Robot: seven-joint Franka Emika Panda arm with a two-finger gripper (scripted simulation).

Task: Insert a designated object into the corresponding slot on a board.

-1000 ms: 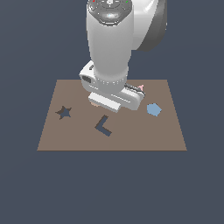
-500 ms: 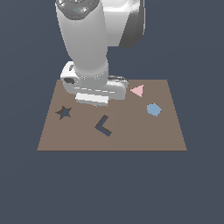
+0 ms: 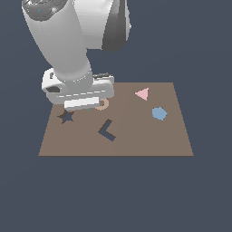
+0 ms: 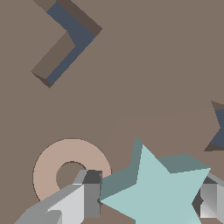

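Brown and flat, the board [image 3: 149,140] is being crossed by the arm, which is filling much of the exterior view's left and mostly hiding the held star from that camera. In the wrist view the gripper is being seen clamped on the light teal star [image 4: 159,188], one finger [image 4: 83,199] pressing on each side of it, and the star is being held clear above the board surface, judging by the shadow under it. The step in hand is being judged as the carry toward the slot [image 3: 67,117], the dark star-shaped cutout at the exterior view's left, of which only an edge is being caught by the wrist camera. The L-shaped cutout [image 3: 107,131] is being passed, and a tan ring [image 4: 72,173] is lying on the board just beside the held star (it is no part of the task). For the next move, the star is being expected to need centring over the slot, its points turned to match, before any lowering. The blue pentagon [image 3: 159,113] and the pink triangle [image 3: 142,94] are lying well apart from all this.
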